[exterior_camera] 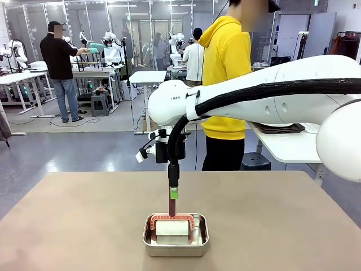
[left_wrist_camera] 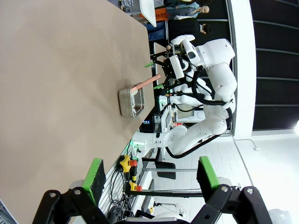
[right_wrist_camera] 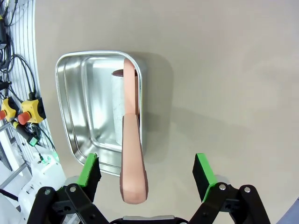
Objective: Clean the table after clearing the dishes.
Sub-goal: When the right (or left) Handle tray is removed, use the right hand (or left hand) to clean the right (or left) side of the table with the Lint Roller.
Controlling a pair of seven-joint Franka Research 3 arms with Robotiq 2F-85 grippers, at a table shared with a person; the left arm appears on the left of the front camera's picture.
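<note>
Matte tan counter (exterior_camera: 79, 226), bright lab; steel pan (exterior_camera: 176, 252) with pink-handled tool (right_wrist_camera: 133, 154) by its near edge. My left end effector (left_wrist_camera: 150, 173) and right end effector (right_wrist_camera: 147, 170) both gape apart.

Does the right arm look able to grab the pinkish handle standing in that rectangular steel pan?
Probably yes: its open end effector hangs over the handle in the pan, nothing between.

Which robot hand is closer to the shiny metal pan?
The right. The right gripper hangs open just above the pan, over the pink handle standing in it. The left gripper is open too, far off by the edge of the table.
</note>
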